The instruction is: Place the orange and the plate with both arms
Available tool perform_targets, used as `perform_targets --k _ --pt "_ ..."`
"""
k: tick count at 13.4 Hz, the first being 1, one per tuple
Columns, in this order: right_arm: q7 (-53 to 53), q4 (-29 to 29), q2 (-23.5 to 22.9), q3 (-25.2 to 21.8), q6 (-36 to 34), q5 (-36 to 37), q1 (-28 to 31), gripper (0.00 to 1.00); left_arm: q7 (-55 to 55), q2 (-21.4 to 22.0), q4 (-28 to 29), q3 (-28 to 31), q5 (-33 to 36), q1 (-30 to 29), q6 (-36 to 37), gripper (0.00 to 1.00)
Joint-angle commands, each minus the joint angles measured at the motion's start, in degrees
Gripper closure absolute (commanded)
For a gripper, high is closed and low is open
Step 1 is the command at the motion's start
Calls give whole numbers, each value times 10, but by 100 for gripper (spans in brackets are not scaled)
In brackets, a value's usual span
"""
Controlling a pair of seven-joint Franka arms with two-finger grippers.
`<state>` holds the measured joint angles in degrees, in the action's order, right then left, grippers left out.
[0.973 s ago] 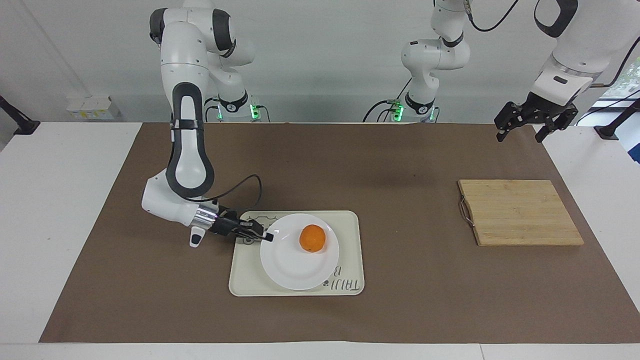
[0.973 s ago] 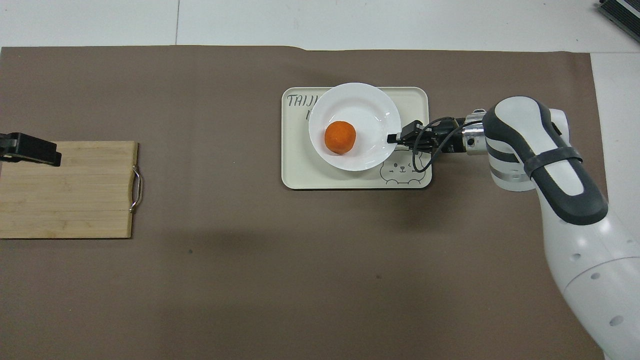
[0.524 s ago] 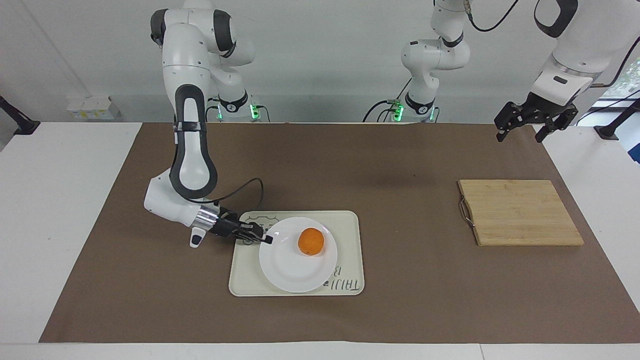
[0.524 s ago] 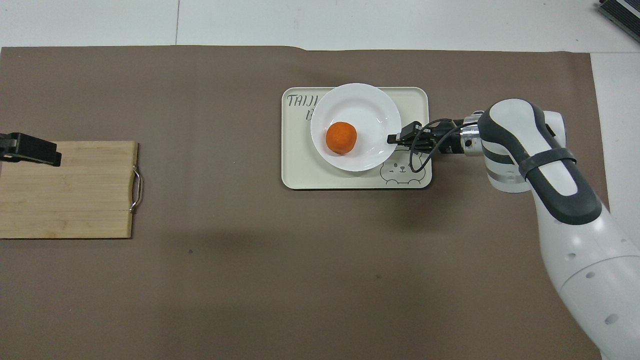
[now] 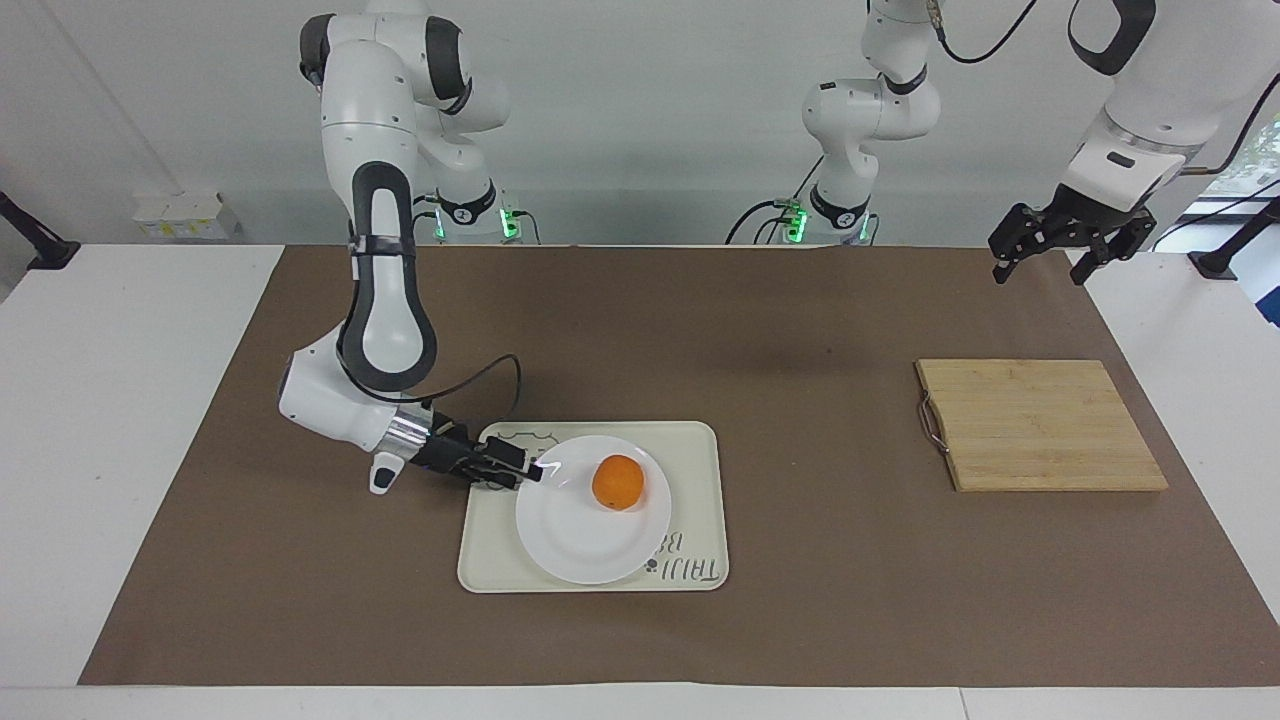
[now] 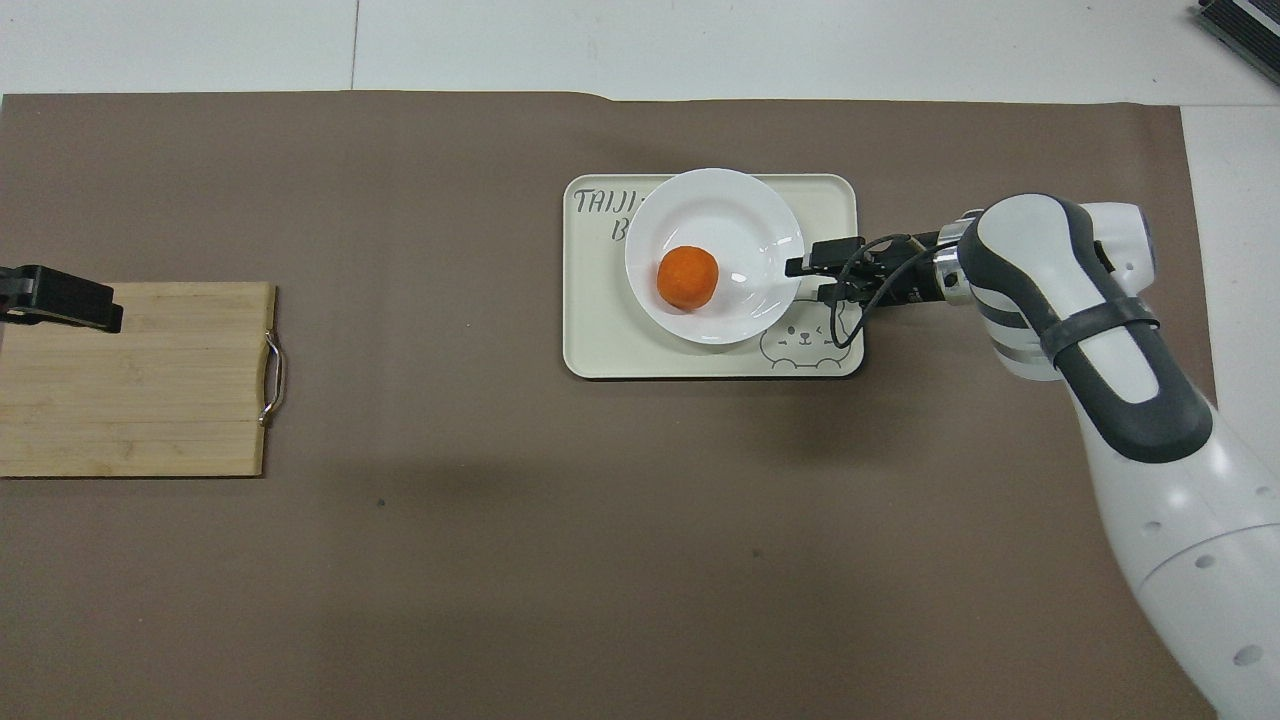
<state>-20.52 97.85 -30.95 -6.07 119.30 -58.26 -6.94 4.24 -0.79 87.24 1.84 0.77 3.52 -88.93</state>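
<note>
My right hand (image 5: pixel 530 472) lets go of the plate (image 5: pixel 590 525) rim; the plate stays on the tray with the orange (image 5: pixel 618 482). Left hand (image 5: pixel 1045 250) waits, spread wide.

White glossy jointed arms (image 5: pixel 378 300), grey-black cuffs and padded bands. Silver wrist ring, thin black cable looped at right gripper (image 5: pixel 535 472). Black two-finger left gripper (image 5: pixel 1040 255). Green lights at bases. Small round screw holes on shell.
</note>
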Motion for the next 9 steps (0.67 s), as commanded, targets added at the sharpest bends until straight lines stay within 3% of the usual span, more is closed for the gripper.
perform_targets --k 1,9 --pt "50 -5 37 1 4 91 6 0 5 15 17 -3 -3 -6 -2 0" --pt "180 -6 152 2 -19 426 4 0 5 15 17 -3 -3 -6 -2 0"
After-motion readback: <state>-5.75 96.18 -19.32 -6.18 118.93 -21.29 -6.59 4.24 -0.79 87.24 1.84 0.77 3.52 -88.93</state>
